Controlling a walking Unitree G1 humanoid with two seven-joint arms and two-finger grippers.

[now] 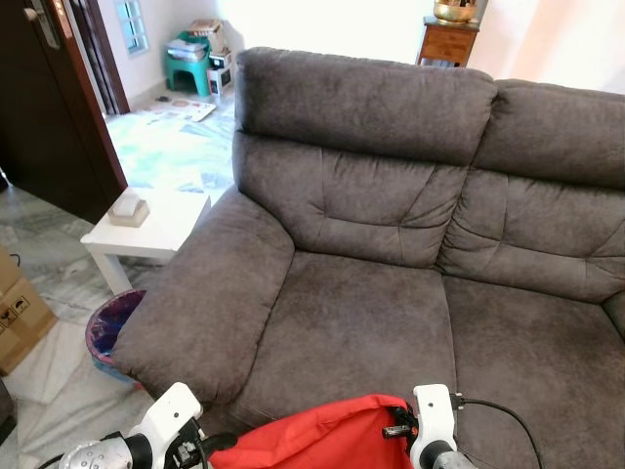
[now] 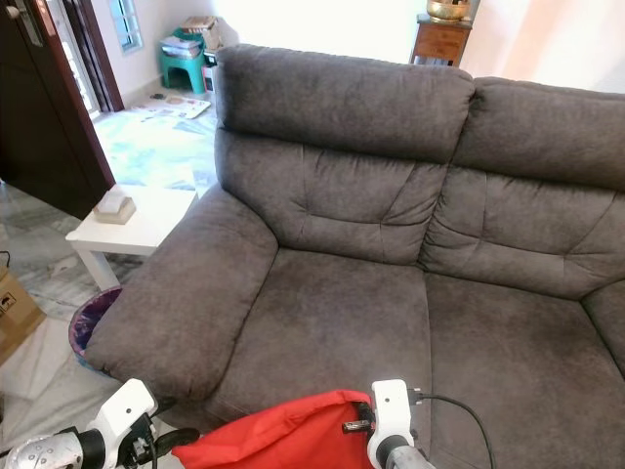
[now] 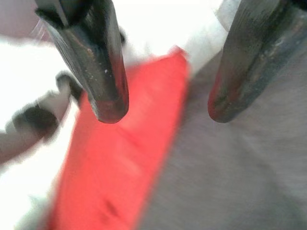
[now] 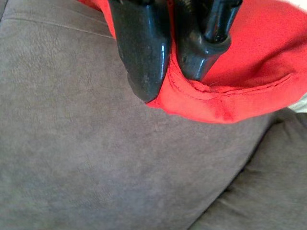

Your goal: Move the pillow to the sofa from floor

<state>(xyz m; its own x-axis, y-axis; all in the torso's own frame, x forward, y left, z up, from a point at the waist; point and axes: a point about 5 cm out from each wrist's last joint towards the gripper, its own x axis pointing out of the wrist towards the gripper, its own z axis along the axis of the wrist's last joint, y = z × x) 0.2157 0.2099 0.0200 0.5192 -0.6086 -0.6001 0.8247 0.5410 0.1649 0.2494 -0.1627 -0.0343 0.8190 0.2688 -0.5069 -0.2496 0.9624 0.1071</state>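
Pillow (image 1: 322, 438) hangs at the sofa's (image 1: 371, 322) near edge, right gripper (image 4: 172, 72) clenched on its hem, left gripper (image 3: 163, 108) released; you next carry it farther over the seat.

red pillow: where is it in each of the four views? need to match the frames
Left eye view: red pillow at the bottom centre, in front of the sofa seat.
Right eye view: bottom centre, left of the white wrist.
Left wrist view: blurred red band running between the open left gripper fingers.
Right wrist view: upper right, its seam pinched by the right gripper.
Shared landmark: the grey sofa seat.
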